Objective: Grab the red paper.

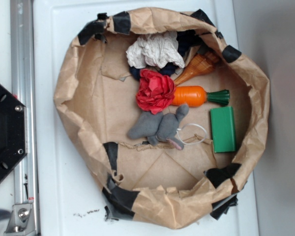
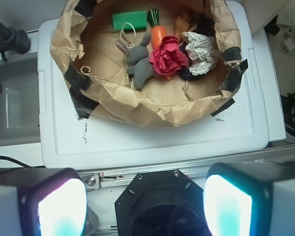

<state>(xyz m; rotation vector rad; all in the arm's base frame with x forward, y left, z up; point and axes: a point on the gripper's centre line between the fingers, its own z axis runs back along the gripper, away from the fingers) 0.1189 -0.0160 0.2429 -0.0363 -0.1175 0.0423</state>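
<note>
The red paper (image 1: 155, 91) (image 2: 168, 57) is a bright red wad with rose-like folds, lying inside a brown paper nest (image 1: 83, 98) (image 2: 152, 105). It touches the grey plush mouse (image 1: 157, 127) (image 2: 140, 61), the orange carrot (image 1: 191, 96) (image 2: 158, 33) and the white paper wad (image 1: 155, 50) (image 2: 200, 49). My gripper (image 2: 145, 206) is open, its two glowing pads wide apart with nothing between them. It hovers high over the black robot base (image 2: 160, 204), well short of the nest. The exterior view does not show the gripper.
A green block (image 1: 222, 129) (image 2: 129, 20) lies at the nest's far side by an orange cone (image 1: 199, 66). The nest sits on a white lid (image 1: 54, 196) (image 2: 137, 142). A metal rail (image 1: 20, 59) and the black base (image 1: 5, 132) flank it.
</note>
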